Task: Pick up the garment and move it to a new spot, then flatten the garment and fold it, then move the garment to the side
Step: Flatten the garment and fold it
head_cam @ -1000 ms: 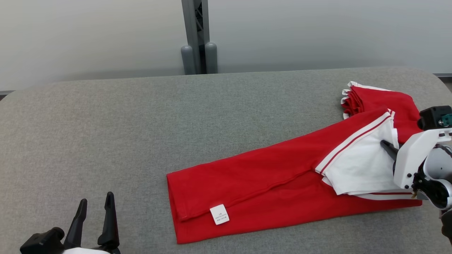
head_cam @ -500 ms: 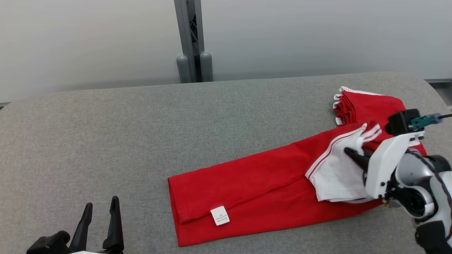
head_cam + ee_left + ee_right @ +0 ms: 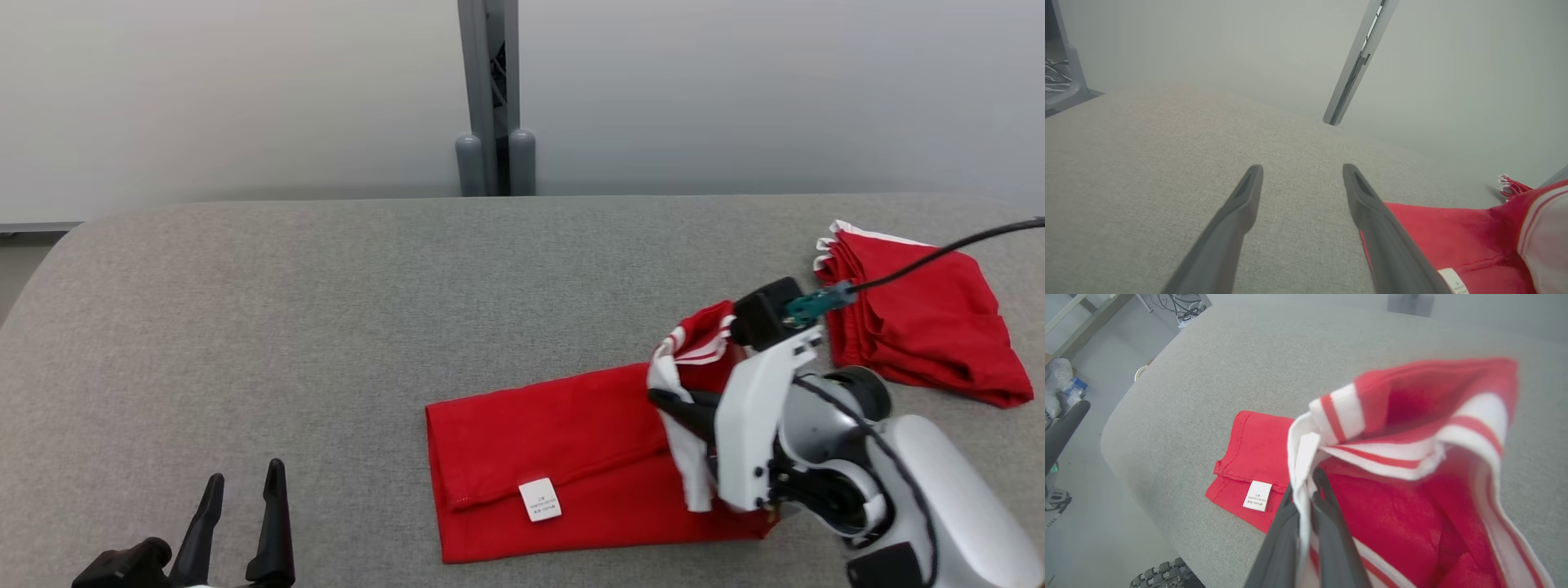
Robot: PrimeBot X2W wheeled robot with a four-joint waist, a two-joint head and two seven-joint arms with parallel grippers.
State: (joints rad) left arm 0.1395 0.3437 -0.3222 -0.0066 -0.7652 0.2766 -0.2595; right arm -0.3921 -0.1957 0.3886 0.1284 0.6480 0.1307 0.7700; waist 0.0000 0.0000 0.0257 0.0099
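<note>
Right pincer (image 3: 663,398) clamped on striped end of garment (image 3: 555,433), now lifted, carried toward label (image 3: 540,500): fold underway. Left pincer (image 3: 245,472) apart, left of label.

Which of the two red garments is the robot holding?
The tagged garment: the right gripper is shut on its striped end. The red pile lies apart, farther right, untouched.
</note>
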